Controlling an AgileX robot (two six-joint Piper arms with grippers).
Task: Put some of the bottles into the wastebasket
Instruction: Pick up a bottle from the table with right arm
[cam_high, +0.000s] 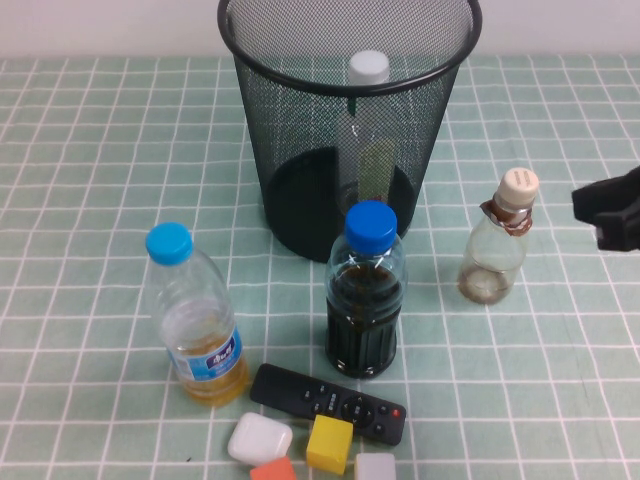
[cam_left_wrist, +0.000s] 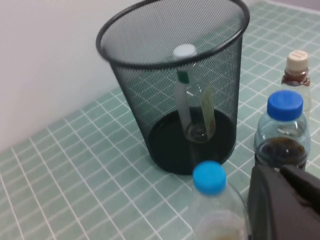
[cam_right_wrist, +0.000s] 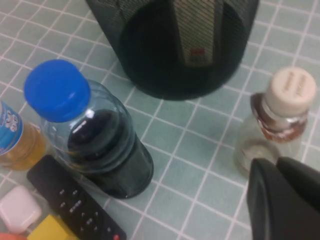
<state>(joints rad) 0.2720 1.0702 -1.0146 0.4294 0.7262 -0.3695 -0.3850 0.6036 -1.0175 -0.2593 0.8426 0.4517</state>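
Observation:
The black wire-mesh wastebasket (cam_high: 350, 60) stands at the back middle of the table. The tall clear bottle (cam_high: 366, 120) with white cap stands inside it, also seen in the left wrist view (cam_left_wrist: 192, 100). The short squat bottle (cam_high: 497, 250) with beige cap and brown neck wrap stands upright on the table right of the basket. My right gripper (cam_high: 605, 210) is at the right edge, just right of this bottle, shut and empty; in the right wrist view (cam_right_wrist: 275, 162) its tips are close beside the bottle (cam_right_wrist: 280, 115). My left gripper (cam_left_wrist: 277, 170) shows only in its wrist view, shut and empty.
A blue-capped bottle of dark liquid (cam_high: 366, 300) stands in front of the basket. A blue-capped bottle of yellow liquid (cam_high: 195, 320) stands at the front left. A black remote (cam_high: 328, 402), a white case (cam_high: 260, 440) and small coloured blocks (cam_high: 330, 445) lie along the front edge.

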